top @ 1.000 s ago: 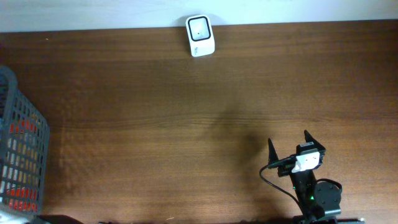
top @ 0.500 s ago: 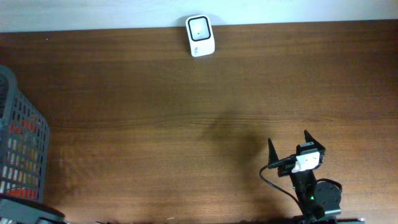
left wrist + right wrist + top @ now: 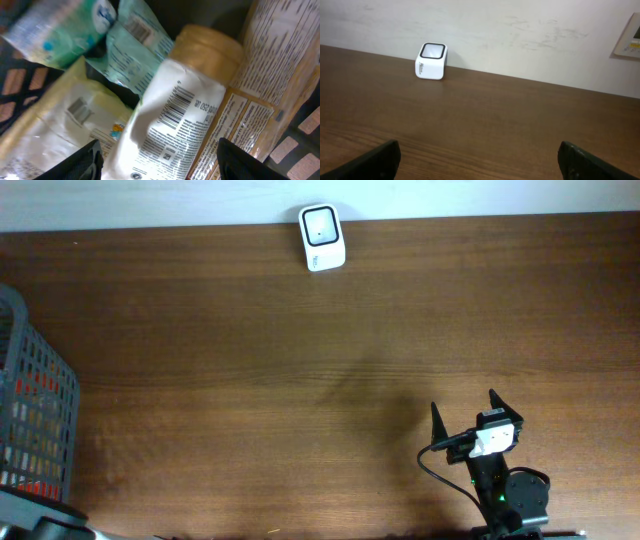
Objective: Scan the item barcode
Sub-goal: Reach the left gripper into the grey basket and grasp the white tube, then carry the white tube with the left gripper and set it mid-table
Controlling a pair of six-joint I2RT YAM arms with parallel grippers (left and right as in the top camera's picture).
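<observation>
Overhead, the left arm (image 3: 65, 528) has shifted at the bottom-left corner by the basket (image 3: 40, 380); the scanner (image 3: 322, 237) waits at the far edge. Left wrist: the left gripper (image 3: 157, 150), fingers spread, straddles a barcode-up white bottle (image 3: 170, 125) in the basket, seemingly to grasp it. Right wrist: the right gripper (image 3: 480, 160) gapes idle toward the scanner.

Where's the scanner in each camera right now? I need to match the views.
Overhead: the scanner is at the top, slightly left of centre, against the wall.
Left wrist: not in it; only packaged items show.
Right wrist: upper left, at the far edge of the table.
Shared landmark: the white wall behind the scanner, in overhead and right wrist.
</observation>
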